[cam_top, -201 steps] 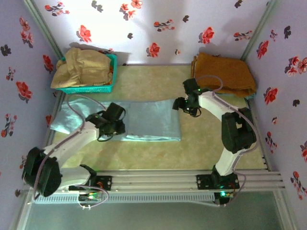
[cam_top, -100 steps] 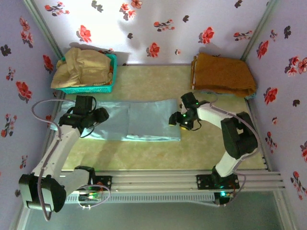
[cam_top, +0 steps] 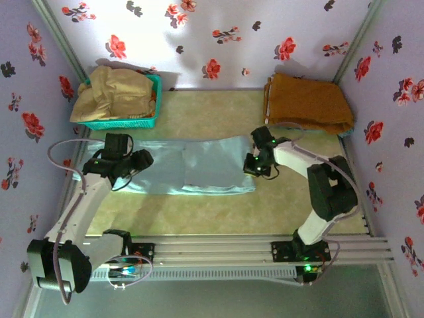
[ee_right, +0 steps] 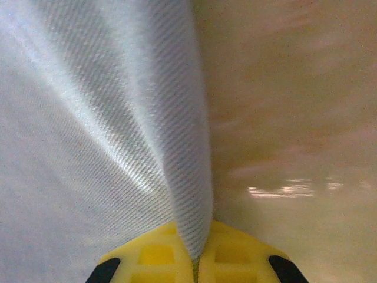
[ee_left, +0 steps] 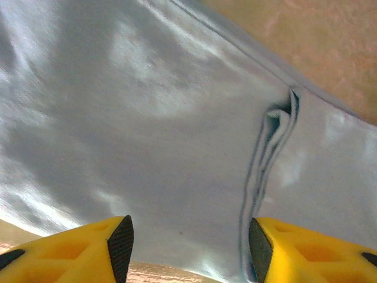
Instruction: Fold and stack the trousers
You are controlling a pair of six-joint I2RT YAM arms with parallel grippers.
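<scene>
The tan surface [cam_top: 218, 112] carries the pale-blue trousers [cam_top: 199, 173], spread flat across its middle. From above, an orange-brown garment [cam_top: 308, 103] lies at the far right corner and a teal basket [cam_top: 126, 123] of beige cloth [cam_top: 116, 93] at the far left. The left gripper [cam_top: 138, 161] hovers over the trousers' left part; its wrist view shows the jaws released, wide apart above a raised crease [ee_left: 268, 147]. The right gripper [cam_top: 252, 165] sits at their right end; close up, its jaws are clenched on a lifted fold [ee_right: 188, 177].
</scene>
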